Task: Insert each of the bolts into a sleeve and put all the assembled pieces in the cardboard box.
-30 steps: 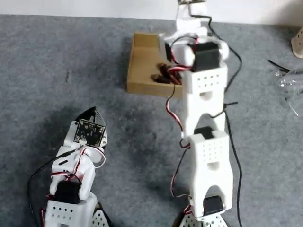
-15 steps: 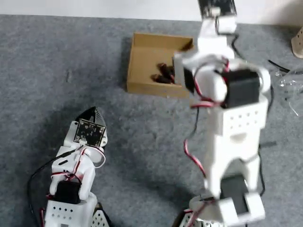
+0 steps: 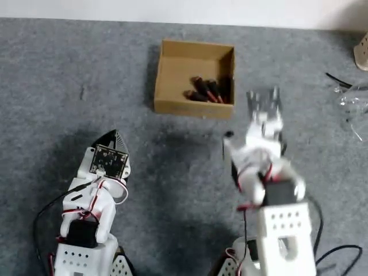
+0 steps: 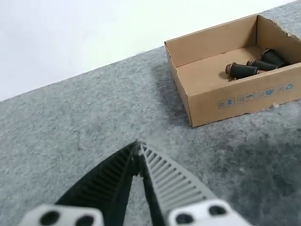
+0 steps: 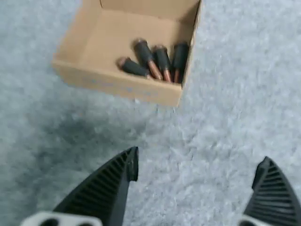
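The cardboard box (image 3: 172, 72) stands at the back middle of the grey felt, and several dark assembled pieces with copper ends (image 3: 207, 90) lie in its right half. They also lie in the box (image 5: 113, 42) as dark pieces (image 5: 153, 60) in the right wrist view, and in the box (image 4: 207, 77) as pieces (image 4: 251, 66) in the left wrist view. My right gripper (image 3: 263, 103) hangs just right of the box's front corner, open and empty (image 5: 197, 172). My left gripper (image 3: 113, 138) rests shut and empty at the front left (image 4: 138, 155).
Clear plastic bits and a black wire (image 3: 348, 95) lie at the right edge of the table. A pale object (image 3: 362, 52) sits at the far right. Bare grey felt (image 3: 75, 75) spreads left of the box and between the arms.
My right arm has drawn back from over the box toward the front, uncovering the box and the pieces inside. The left arm has stayed still.
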You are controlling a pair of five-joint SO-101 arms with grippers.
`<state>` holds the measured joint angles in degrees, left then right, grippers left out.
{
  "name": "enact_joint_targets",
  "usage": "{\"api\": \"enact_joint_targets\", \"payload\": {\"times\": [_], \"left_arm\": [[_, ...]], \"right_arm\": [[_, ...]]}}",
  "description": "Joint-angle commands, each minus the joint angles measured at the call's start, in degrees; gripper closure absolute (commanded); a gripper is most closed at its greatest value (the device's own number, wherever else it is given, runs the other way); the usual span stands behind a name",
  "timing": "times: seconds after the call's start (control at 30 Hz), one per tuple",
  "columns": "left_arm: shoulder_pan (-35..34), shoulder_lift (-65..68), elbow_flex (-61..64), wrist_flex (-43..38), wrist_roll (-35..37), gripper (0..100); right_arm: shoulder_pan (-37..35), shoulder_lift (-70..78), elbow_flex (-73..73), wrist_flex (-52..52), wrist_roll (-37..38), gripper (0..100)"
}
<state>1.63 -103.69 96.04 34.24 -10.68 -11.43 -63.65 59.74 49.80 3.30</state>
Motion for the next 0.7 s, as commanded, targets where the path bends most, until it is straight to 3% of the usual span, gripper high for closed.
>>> {"api": "enact_joint_targets", "payload": {"times": [0.0,0.3,0.53,0.67], "left_arm": [[-0.40,-0.40,1.10,0.35,-0.35,99],[-0.40,-0.40,1.10,0.26,-0.35,99],[-0.22,-0.40,1.10,0.44,-0.35,99],[-0.31,-0.40,1.10,4.84,-0.35,99]], "right_arm": [[0.92,-12.97,15.78,-6.20,0.79,66.2],[1.19,-41.98,38.02,-5.76,0.70,66.2],[8.48,-37.49,44.35,-5.67,0.70,66.2],[11.47,-34.77,44.35,1.45,0.70,66.2]]}}
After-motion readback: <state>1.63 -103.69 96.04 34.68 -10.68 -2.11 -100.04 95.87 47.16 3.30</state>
